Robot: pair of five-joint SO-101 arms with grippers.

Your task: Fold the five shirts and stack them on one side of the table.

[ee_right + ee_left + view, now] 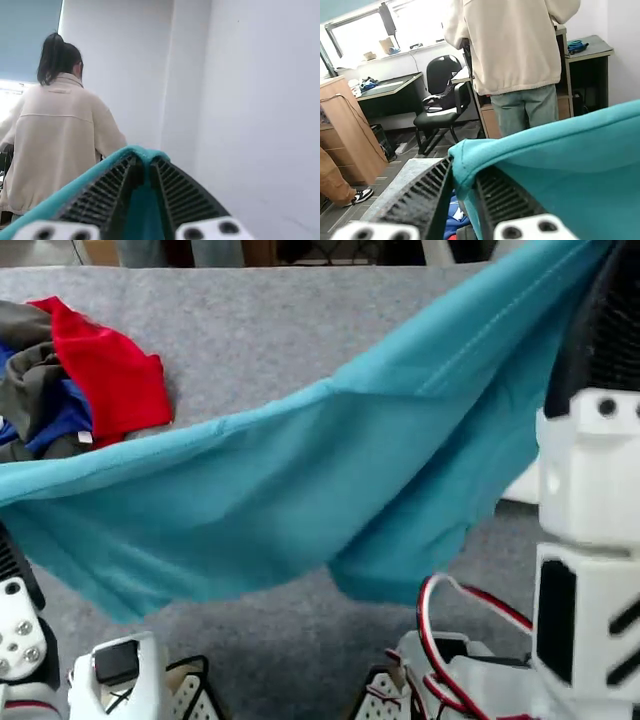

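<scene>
The teal cotton shirt [330, 490] hangs stretched side to side above the grey counter [300, 330], left gripper [465, 170] clamping one end, right gripper [142, 167] clamping the other.

1. Soft, even light falls across the grey table [300, 330] and the teal shirt [300, 490], whose folds carry gentle shading.
2. Windows [420, 20] at the room's back glare white.
3. A pale wall [250, 100] is brightly lit.

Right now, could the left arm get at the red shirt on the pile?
Probably not yet: its jaws are shut on the teal shirt, held stretched above the table. The red shirt lies uncovered on that arm's side, so once freed it likely could.
</scene>
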